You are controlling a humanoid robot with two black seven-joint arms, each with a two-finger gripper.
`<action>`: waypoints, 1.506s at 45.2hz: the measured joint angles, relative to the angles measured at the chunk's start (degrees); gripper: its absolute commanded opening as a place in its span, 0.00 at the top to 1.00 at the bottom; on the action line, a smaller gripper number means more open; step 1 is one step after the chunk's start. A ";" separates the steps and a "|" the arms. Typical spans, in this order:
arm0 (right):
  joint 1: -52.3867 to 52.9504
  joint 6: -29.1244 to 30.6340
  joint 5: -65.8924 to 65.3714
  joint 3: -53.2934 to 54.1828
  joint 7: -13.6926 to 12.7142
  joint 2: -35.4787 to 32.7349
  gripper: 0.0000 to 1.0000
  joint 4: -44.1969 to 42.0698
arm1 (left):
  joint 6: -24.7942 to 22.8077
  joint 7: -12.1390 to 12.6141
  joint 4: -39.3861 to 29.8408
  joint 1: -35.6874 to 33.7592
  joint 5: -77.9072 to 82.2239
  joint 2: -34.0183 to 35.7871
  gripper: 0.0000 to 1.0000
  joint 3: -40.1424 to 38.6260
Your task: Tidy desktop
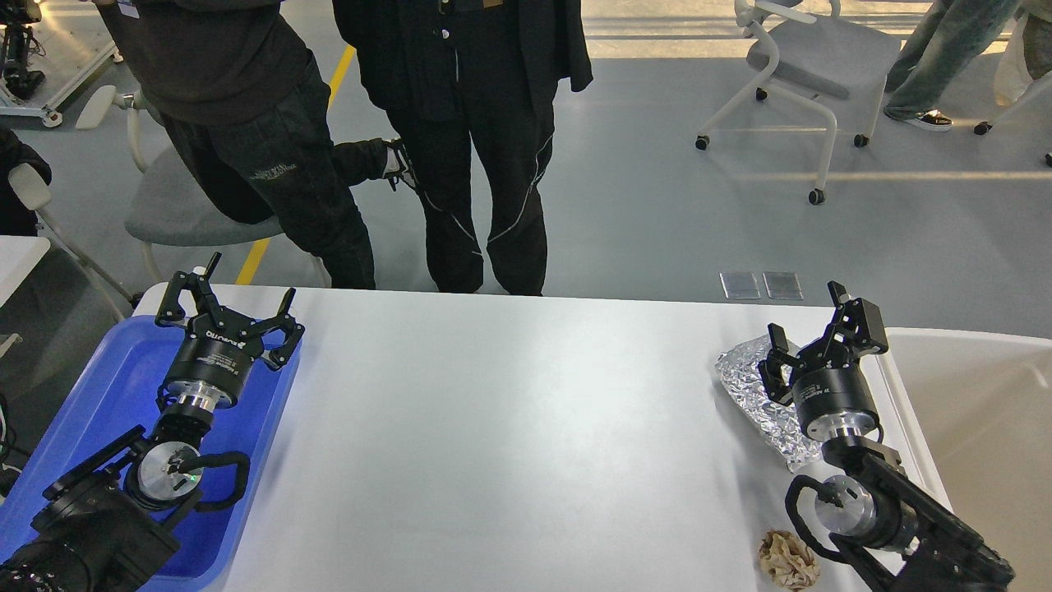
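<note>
The white desktop (pixel 509 427) fills the middle of the head view. A crumpled sheet of silver foil (pixel 749 395) lies near its right edge. My right gripper (pixel 814 329) is over the foil's far right end, open, its left finger overlapping the foil. Whether it touches the foil cannot be told. A crumpled brown paper ball (pixel 787 561) rests near the front right, beside my right arm. My left gripper (pixel 234 304) is open with nothing between its fingers, above the far right corner of the blue tray (pixel 107 395).
A cream tub (pixel 978 427) stands off the table's right edge. Two people in dark clothes (pixel 460 148) stand just behind the far edge. Wheeled chairs (pixel 814 66) stand on the grey floor beyond.
</note>
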 measured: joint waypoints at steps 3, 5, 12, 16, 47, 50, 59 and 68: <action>0.00 0.00 0.00 0.02 0.01 0.01 0.00 -0.15 | 0.00 0.01 0.00 -0.01 0.00 0.00 0.00 0.00; 0.01 0.00 0.00 0.04 0.02 0.02 0.00 -0.30 | 0.00 0.04 0.00 -0.02 0.00 0.00 0.00 0.00; 0.05 0.00 0.00 0.07 0.03 0.07 0.00 -0.56 | 0.03 0.04 0.00 -0.02 -0.01 0.00 0.00 0.00; 0.12 0.02 0.00 0.07 0.03 0.09 0.00 -0.62 | 0.06 -0.05 0.00 -0.02 -0.01 0.00 0.00 0.00; 1.35 -0.38 0.31 -1.26 -11.02 -3.27 0.00 5.90 | 0.08 -0.10 -0.01 -0.01 -0.01 0.00 0.00 -0.02; 1.19 -0.56 0.07 -1.50 -12.69 -4.50 0.00 7.65 | 0.08 -0.10 -0.01 0.00 -0.01 0.00 0.00 -0.02; 1.08 -1.23 -0.31 -3.11 -15.82 -9.73 0.00 11.60 | 0.08 -0.11 -0.01 -0.01 -0.01 0.00 0.00 -0.02; 1.43 -1.28 -0.53 -5.18 -17.27 -15.49 0.00 14.24 | 0.08 -0.11 -0.01 -0.02 0.03 0.00 0.00 -0.02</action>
